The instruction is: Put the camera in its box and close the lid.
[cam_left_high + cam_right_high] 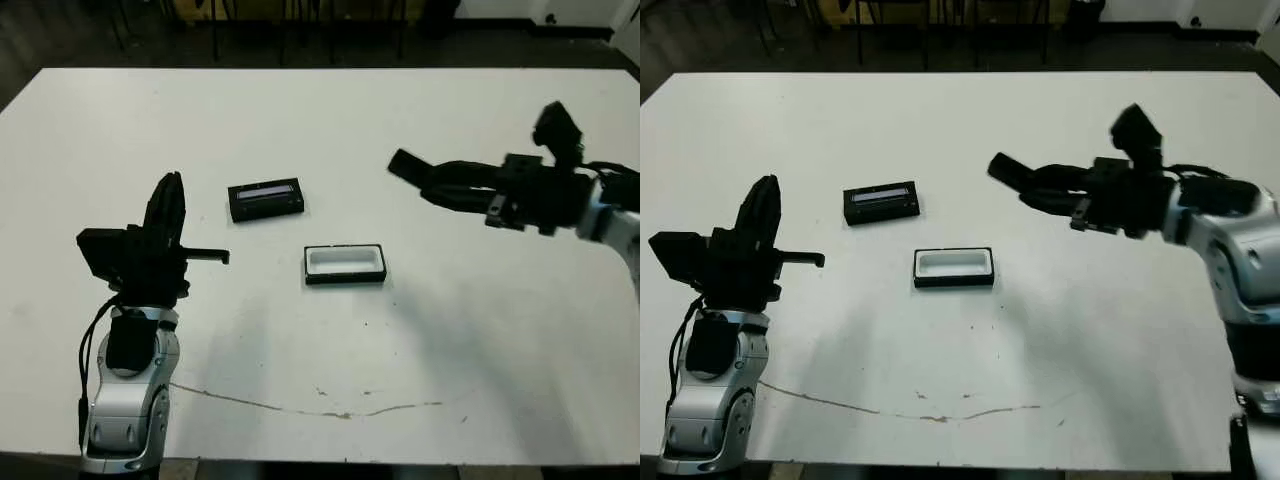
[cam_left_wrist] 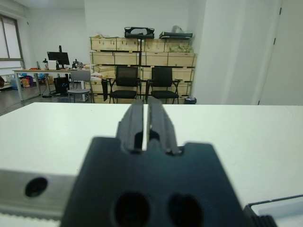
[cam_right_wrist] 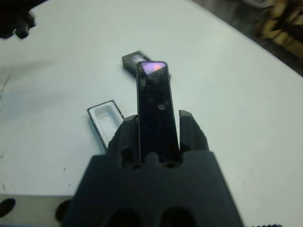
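Note:
My right gripper (image 1: 440, 185) hangs above the table to the right of centre, shut on the camera (image 3: 154, 104). The camera is a slim black bar with a glossy pale patch at its far end, and it sticks out towards the left (image 1: 404, 164). The box (image 1: 345, 279), black outside and white inside, lies open and empty at mid-table, below and left of the camera tip. The lid (image 1: 265, 199), a black slab with a pale strip, lies flat just behind and left of the box. At the near left, my left gripper (image 2: 146, 111) is raised with its fingers together and nothing between them.
A thin brown crack-like line (image 1: 320, 408) runs across the table near the front edge. Chairs (image 2: 142, 82) and shelves with boxes stand beyond the table's far edge. White table surface lies all around the box and lid.

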